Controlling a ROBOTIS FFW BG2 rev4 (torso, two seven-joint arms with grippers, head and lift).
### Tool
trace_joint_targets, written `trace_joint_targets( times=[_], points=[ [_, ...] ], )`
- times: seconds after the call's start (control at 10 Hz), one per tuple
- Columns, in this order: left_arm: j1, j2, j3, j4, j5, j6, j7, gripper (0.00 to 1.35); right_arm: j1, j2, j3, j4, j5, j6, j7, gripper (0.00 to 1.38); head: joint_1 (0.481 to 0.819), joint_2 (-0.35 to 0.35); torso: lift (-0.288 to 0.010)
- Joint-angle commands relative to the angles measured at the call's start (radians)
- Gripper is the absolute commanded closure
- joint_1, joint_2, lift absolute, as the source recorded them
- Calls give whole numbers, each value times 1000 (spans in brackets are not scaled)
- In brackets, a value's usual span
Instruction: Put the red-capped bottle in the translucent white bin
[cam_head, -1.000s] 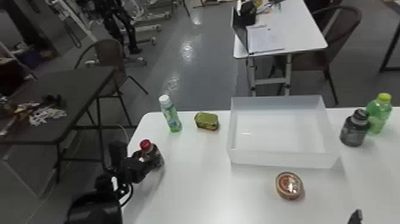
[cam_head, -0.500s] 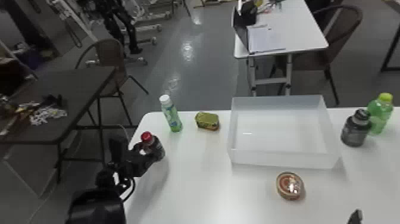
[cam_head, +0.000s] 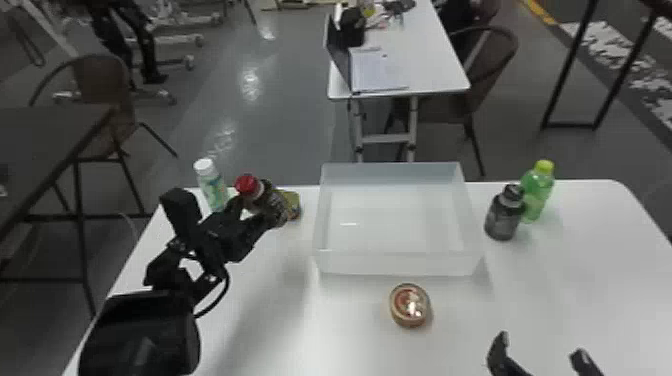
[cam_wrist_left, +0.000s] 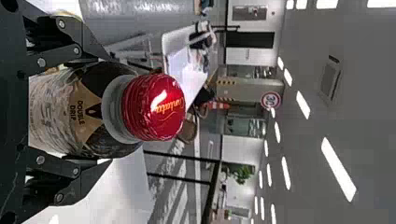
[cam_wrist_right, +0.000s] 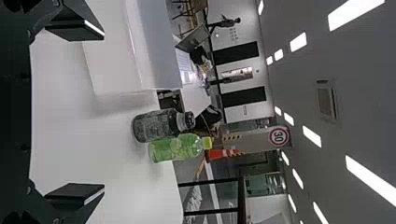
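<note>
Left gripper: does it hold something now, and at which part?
It holds the red-capped bottle by its labelled body, below the cap; left gripper.

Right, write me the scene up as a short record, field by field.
held: red-capped bottle, in the left gripper
target: bin, on the table
held bottle's place: outside the bin, to its left
right gripper: open, nothing between its fingers
left of bin: white-capped bottle, yellowish tin
right of bin: dark bottle, green bottle
near side: round tin
</note>
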Motion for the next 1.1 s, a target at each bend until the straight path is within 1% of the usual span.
trace_joint_targets(
  times=[0.0, 0.1, 0.2, 0.3, 0.4, 0.5, 0.7, 0.8, 0.9, 1.0],
  points=[
    [-25, 3, -93, 10, 55, 8, 3, 825, -5, 0, 0, 3, -2, 0, 1, 142, 695, 77, -35],
    [-53, 8, -167, 53, 118, 8, 5, 825, -6, 2, 0, 5, -5, 0, 3, 142, 695, 35, -35],
    [-93, 16, -236, 119, 159, 18, -9, 825, -6, 3, 0, 6, -6, 0, 3, 142, 695, 14, -35],
    [-174, 29, -328, 263, 194, -14, -63, 825, -8, 5, 0, 9, -8, 0, 4, 142, 695, -29, -35],
    [-228, 29, -379, 361, 201, -34, -77, 825, -12, 3, 0, 11, -8, 0, 11, 142, 695, -75, -35],
    [-286, 9, -389, 482, 198, -60, -113, 825, -17, 5, 0, 15, -11, 0, 17, 142, 695, -110, -35],
    [-351, -9, -379, 635, 185, -80, -120, 823, -18, 5, 0, 19, -14, 0, 20, 142, 695, -128, -35],
    [-366, -14, -366, 680, 187, -106, -112, 815, -18, 5, 0, 20, -14, 0, 21, 142, 695, -127, -35],
    [-364, -15, -365, 680, 196, -143, -95, 596, -18, 5, 0, 20, -16, 0, 23, 142, 695, -119, -35],
    [-369, -17, -373, 680, 213, -160, -95, 349, -17, 5, 0, 20, -17, -1, 23, 142, 695, -110, -35]
  ],
)
